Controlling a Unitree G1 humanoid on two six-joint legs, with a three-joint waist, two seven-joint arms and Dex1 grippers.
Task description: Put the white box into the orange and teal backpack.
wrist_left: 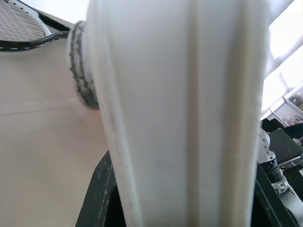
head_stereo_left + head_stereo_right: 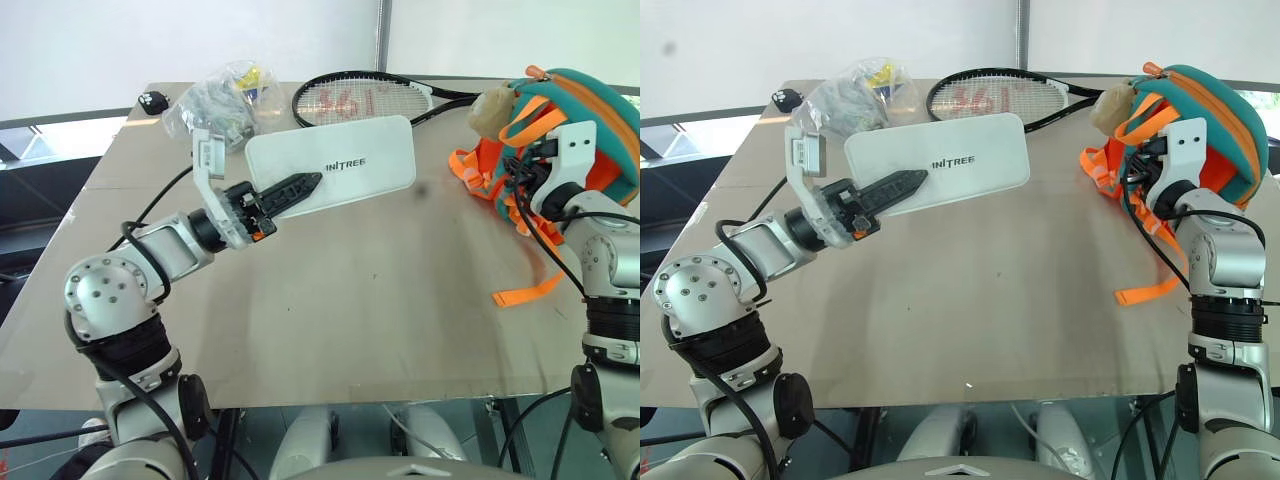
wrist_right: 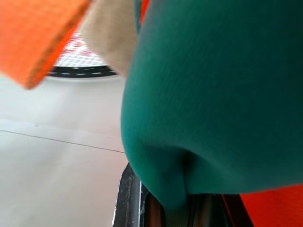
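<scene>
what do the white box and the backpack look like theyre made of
The white box: looks like hard plastic with a smooth matte finish; it keeps its flat shape and rounded corners though held by one end, and its edge shows molded ridges up close.

The backpack: soft woven fabric, probably nylon or polyester; the teal panel shows a fine weave and folds where pinched, and the orange straps look like flat webbing.

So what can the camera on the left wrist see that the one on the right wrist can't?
The left wrist view has the white box held between that gripper's black fingers, seen edge on and very close. The right wrist view has the teal fabric of the orange and teal backpack pinched at its fingers, an orange strap and the tan plush toy. Both take in the table and the tennis racket.
</scene>
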